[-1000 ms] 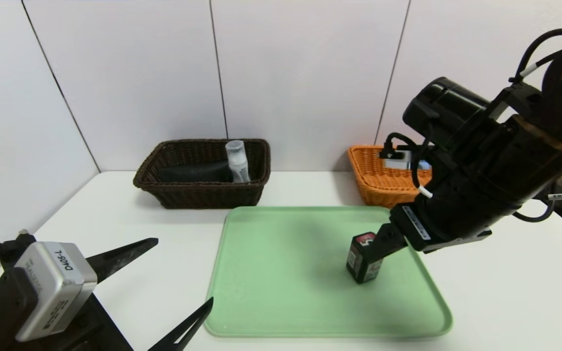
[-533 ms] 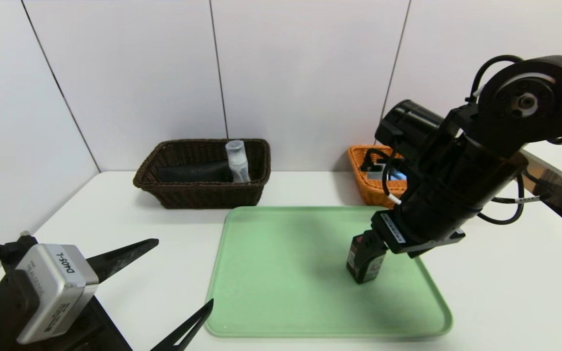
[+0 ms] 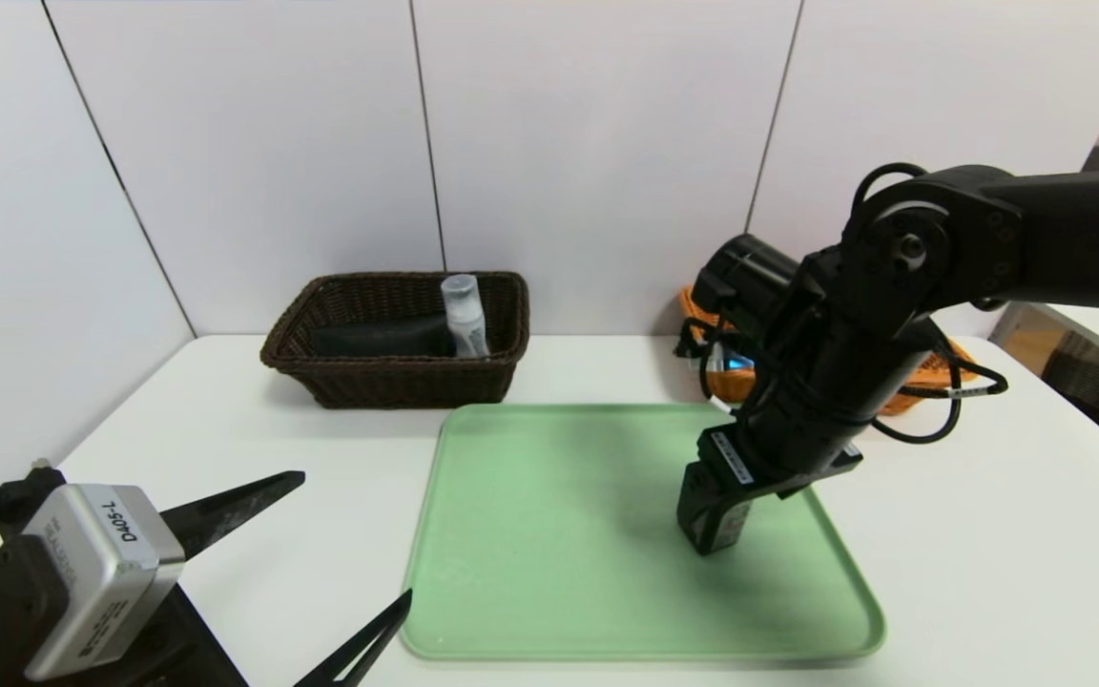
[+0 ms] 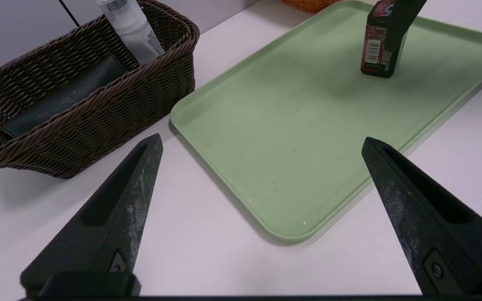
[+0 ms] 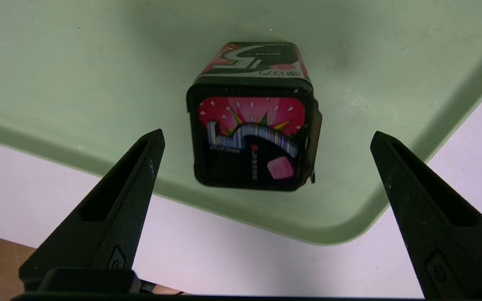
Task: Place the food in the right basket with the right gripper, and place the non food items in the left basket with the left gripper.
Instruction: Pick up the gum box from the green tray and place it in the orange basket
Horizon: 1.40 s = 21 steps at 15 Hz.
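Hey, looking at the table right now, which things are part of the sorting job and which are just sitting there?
Part of the job:
- gum box, upright on the tray
- right pincer, open above it
- orange basket
- brown basket
- left pincer, open, parked near the table's front

Just there:
- green tray
- spray bottle and dark item, already in the brown basket

This looks like a robot test lab (not a home): a plain white tabletop (image 3: 988,572) stands against bare white wall panels (image 3: 588,143), with only a green tray (image 3: 549,572) and two wicker baskets laid out.
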### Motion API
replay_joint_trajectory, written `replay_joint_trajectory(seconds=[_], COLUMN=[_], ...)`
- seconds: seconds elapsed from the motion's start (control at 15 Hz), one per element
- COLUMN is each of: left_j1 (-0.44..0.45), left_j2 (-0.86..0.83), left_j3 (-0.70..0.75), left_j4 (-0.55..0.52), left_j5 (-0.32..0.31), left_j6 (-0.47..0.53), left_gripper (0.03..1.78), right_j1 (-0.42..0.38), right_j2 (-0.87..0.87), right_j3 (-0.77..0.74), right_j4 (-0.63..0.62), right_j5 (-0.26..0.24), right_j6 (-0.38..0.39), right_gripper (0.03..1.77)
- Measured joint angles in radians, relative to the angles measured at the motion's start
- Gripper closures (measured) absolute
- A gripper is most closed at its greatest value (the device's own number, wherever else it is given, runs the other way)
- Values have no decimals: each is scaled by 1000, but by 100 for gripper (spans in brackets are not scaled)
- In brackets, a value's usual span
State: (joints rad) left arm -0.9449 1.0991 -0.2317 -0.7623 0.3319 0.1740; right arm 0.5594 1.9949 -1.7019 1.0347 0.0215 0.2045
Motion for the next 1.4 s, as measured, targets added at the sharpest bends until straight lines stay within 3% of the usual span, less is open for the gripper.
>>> replay_joint_trajectory(seconds=[0.4, 0.47, 0.67, 0.87, 1.4], left_j1=[0, 0, 0, 0, 0], left_j2=[-15, -21, -39, -47, -45], left_j3=[16, 21, 33, 39, 32], left_j4=[1, 5, 13, 14, 16], left_j5=[-2, -3, -3, -4, -7], left_j6=[0, 0, -1, -1, -1], left_gripper=[12, 12, 12, 12, 12], right_j1=[4, 7, 16, 28, 31], right_j2=[57, 61, 67, 72, 63], right_j3=[-43, -48, -57, -63, -63], right_j4=[-3, -3, -3, -2, 2], right_j5=[-7, -8, -33, -34, -51], right_j6=[-3, -6, -11, -9, -9], right_gripper=[10, 17, 66, 99, 101])
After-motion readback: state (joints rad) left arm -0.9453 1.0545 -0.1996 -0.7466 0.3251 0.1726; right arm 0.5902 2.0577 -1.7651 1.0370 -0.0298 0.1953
